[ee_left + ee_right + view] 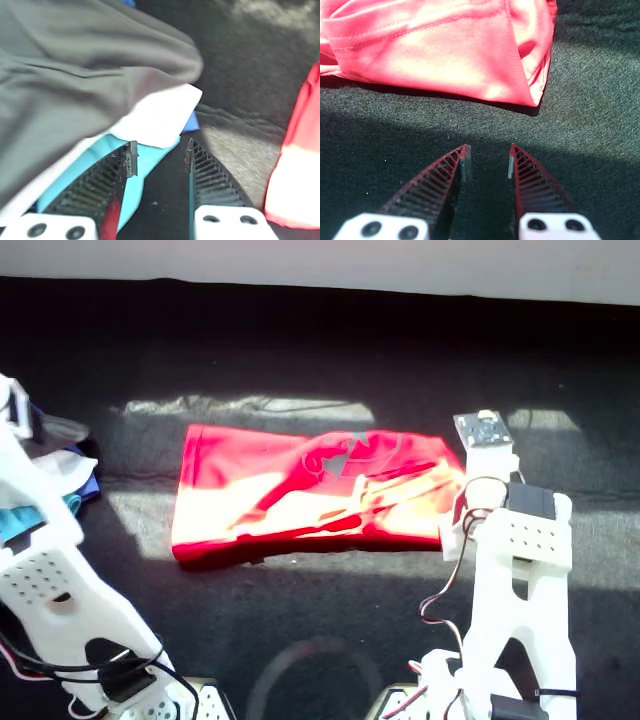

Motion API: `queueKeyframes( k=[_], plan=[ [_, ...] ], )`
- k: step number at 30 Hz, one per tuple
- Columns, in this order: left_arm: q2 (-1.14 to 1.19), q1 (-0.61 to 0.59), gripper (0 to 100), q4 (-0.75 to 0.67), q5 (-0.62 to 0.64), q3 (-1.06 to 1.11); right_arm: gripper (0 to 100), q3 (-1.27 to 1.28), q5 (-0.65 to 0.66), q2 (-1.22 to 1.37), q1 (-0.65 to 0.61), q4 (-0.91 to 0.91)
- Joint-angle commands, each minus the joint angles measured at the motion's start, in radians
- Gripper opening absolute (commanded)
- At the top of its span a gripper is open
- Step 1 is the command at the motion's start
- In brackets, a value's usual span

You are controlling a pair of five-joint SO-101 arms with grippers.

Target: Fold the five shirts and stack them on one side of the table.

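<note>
Red shirt folded mid-table, a small heap at one side, both grippers parted and holding nothing.

The dark-covered table (330, 350) has sunlight falling across it, and the red shirt (300, 495) lies on it near the middle, folded into a wide rectangle. At the table's left edge sits a heap of shirts (60, 475): a grey shirt (75, 75) on top, a white one (155, 117) under it and a cyan and a blue one (150, 155) below that. The left gripper (161, 150) hangs at the heap's edge with its jaws apart, one finger over the cyan cloth. The right gripper (487, 160) is low over bare table just short of the red shirt's folded corner, its jaws slightly apart.
</note>
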Motion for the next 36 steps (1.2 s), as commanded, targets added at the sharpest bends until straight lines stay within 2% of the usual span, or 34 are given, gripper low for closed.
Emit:
queueKeyframes(
  k=[1,5,9,18,27,31,36],
  plan=[
    [-0.236,0.163,17,0.006,0.032,0.34,13.1,-0.004,-0.029,-0.03,0.041,-0.008],
    [-0.321,0.312,17,-0.009,0.066,0.618,13.1,-0.004,-0.026,-0.03,0.09,-0.008],
    [-0.294,0.352,17,-0.149,0.112,0.748,13.1,-0.004,-0.026,-0.03,0.117,-0.008],
    [-0.16,0.45,17,-0.181,0.132,0.759,13.1,-0.004,-0.026,-0.03,0.114,-0.007],
    [-0.07,0.458,17,-0.269,0.157,0.746,13.1,0.001,-0.026,-0.03,0.116,-0.004],
    [-0.013,0.453,17,-0.316,0.242,0.745,13.1,0.002,-0.026,-0.03,0.114,-0.002],
    [0.042,0.453,17,-0.341,0.284,0.745,13.1,-0.001,-0.026,-0.03,0.116,-0.002]
  ],
)
